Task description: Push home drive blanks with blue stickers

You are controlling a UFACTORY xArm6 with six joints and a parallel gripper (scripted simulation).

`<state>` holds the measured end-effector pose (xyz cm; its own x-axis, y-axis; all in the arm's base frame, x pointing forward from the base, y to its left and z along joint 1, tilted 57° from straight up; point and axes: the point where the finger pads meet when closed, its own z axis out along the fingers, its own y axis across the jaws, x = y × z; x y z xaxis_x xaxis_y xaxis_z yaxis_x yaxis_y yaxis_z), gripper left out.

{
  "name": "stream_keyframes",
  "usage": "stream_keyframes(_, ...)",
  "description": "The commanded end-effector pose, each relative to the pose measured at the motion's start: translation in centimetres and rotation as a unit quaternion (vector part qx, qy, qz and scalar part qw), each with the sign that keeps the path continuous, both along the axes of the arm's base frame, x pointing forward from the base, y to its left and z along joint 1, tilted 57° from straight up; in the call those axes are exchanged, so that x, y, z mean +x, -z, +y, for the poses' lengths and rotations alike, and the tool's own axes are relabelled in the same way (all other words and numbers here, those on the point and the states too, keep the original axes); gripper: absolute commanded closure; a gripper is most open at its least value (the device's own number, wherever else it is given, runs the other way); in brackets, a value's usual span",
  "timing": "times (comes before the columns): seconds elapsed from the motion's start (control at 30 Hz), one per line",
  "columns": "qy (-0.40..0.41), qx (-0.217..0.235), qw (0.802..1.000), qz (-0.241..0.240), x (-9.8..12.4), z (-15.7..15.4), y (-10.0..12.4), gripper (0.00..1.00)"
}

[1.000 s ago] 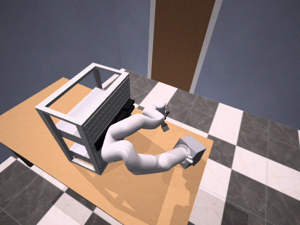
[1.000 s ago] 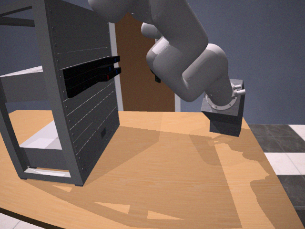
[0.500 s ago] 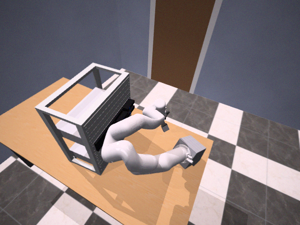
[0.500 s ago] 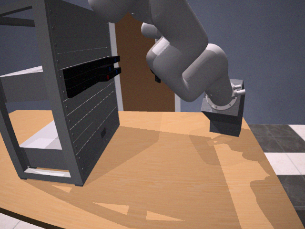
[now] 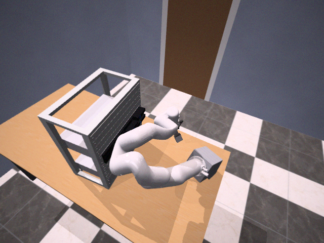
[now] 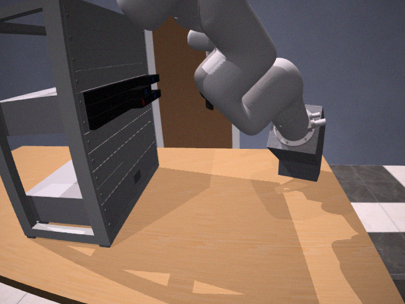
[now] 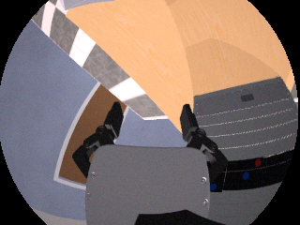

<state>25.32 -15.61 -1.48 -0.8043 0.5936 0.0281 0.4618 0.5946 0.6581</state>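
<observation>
So, progress report: none of the blue ones look home yet. In the exterior view I count three blue stickers, on an upper blank, a middle blank and a lower blank, all sticking out of the chassis toward the far end of the front of my rack. The fourth one, a red-stickered blank, stands proud too, on the near side of the lower blue one, and that one gets left alone. The rest of the chassis front, nearer the rack's close upright, looks flush to me. The chassis itself sits about midway up the rack, and the rack stands upright on the tabletop. So by my count all three pushes are still to do.

As for my tool, it's wide open with nothing in it. It's out in front of the rack, well apart from the blanks and touching nothing. I'd probably shut the fingers before poking at one blank, since spread like this they could catch the red neighbour.
</observation>
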Motion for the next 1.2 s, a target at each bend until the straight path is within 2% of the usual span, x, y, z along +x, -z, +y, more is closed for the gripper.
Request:
stream_keyframes(0.0, 0.001, -0.001, 1.0, -0.001, 0.0, -0.1, 0.0, 0.0)
stream_keyframes(0.67, 0.004, 0.004, 1.0, 0.0, -0.1, 0.0, 0.0, 0.0)
stream_keyframes(0.93, 0.015, 0.022, 1.0, 0.0, -0.4, 0.5, 0.2, 0.0)
stream_keyframes(1.17, 0.04, 0.064, 0.997, 0.0, -1.2, 1.5, 0.4, 0.0)
